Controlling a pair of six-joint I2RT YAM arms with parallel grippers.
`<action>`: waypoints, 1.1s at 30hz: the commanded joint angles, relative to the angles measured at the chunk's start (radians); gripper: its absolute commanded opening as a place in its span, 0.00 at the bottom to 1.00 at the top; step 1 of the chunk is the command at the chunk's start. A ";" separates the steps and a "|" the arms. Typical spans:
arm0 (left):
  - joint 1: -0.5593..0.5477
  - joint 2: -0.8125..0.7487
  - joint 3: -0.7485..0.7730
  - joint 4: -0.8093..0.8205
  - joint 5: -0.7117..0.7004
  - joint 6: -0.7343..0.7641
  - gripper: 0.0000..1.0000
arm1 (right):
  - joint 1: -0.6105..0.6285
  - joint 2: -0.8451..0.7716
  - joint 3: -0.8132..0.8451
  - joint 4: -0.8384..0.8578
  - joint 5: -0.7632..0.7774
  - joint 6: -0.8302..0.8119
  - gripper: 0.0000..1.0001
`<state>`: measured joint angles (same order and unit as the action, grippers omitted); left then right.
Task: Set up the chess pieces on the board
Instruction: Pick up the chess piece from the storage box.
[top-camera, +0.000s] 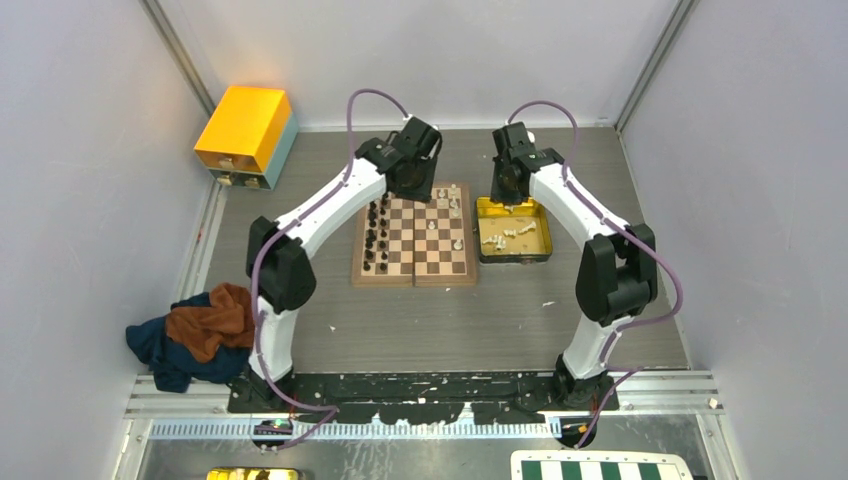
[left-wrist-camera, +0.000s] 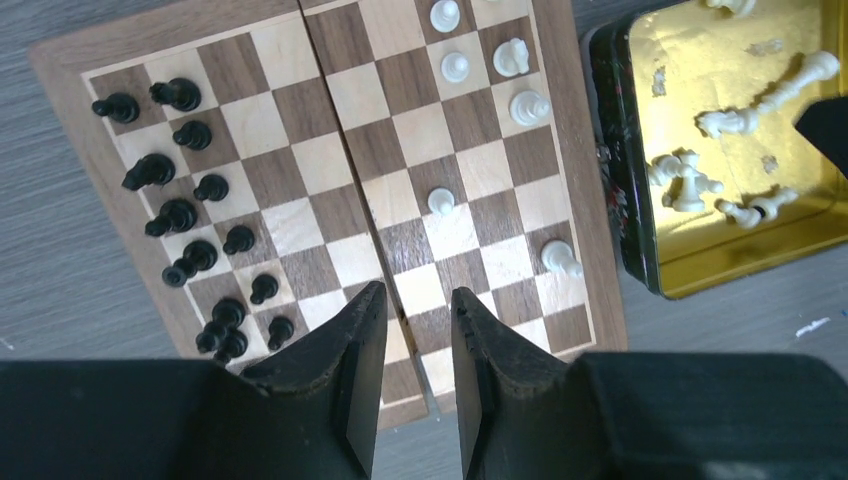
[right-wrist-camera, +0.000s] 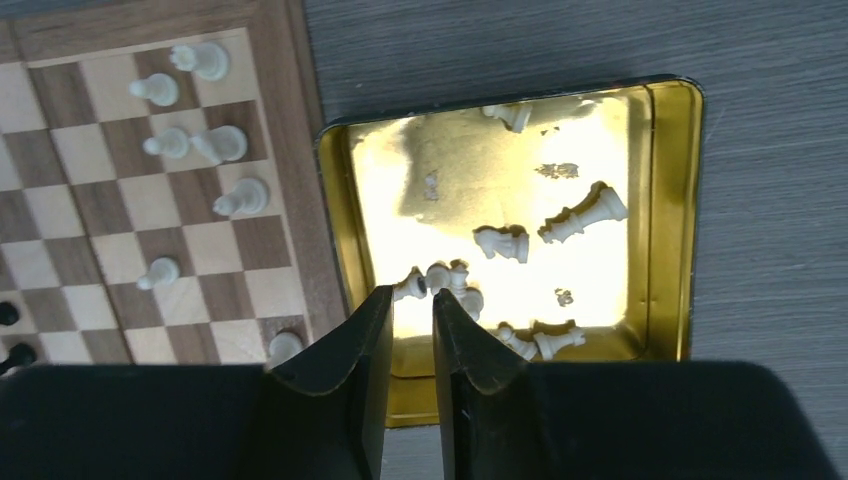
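The wooden board (top-camera: 415, 262) lies mid-table and also shows in the left wrist view (left-wrist-camera: 320, 150). Black pieces (left-wrist-camera: 180, 215) stand in two columns on its left side. Several white pieces (left-wrist-camera: 455, 67) stand on its right half. More white pieces (right-wrist-camera: 585, 213) lie tipped over in the gold tray (right-wrist-camera: 668, 220) just right of the board. My left gripper (left-wrist-camera: 418, 295) hangs above the board, open and empty. My right gripper (right-wrist-camera: 412, 295) hangs above the tray's board-side end, jaws a little apart, nothing between them. In the top view the left gripper (top-camera: 418, 185) and right gripper (top-camera: 506, 185) sit at the far edge.
A yellow box (top-camera: 245, 130) stands at the far left corner. A heap of brown and dark blue cloth (top-camera: 200, 330) lies left of the left arm's base. A green-and-white checkered board (top-camera: 600, 468) sits below the arm bases. Grey walls close in both sides.
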<state>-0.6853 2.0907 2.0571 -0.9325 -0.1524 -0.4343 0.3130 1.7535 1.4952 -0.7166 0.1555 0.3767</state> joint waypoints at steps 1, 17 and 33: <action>-0.005 -0.143 -0.105 0.157 0.017 0.005 0.32 | -0.004 0.053 0.035 -0.013 0.129 -0.015 0.27; -0.002 -0.288 -0.304 0.238 0.092 0.028 0.32 | -0.051 0.222 0.070 0.067 0.198 0.015 0.38; 0.000 -0.317 -0.354 0.253 0.121 0.049 0.32 | -0.088 0.295 0.107 0.142 0.137 0.005 0.49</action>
<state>-0.6853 1.8286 1.7065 -0.7280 -0.0540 -0.4057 0.2329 2.0384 1.5501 -0.6212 0.3042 0.3798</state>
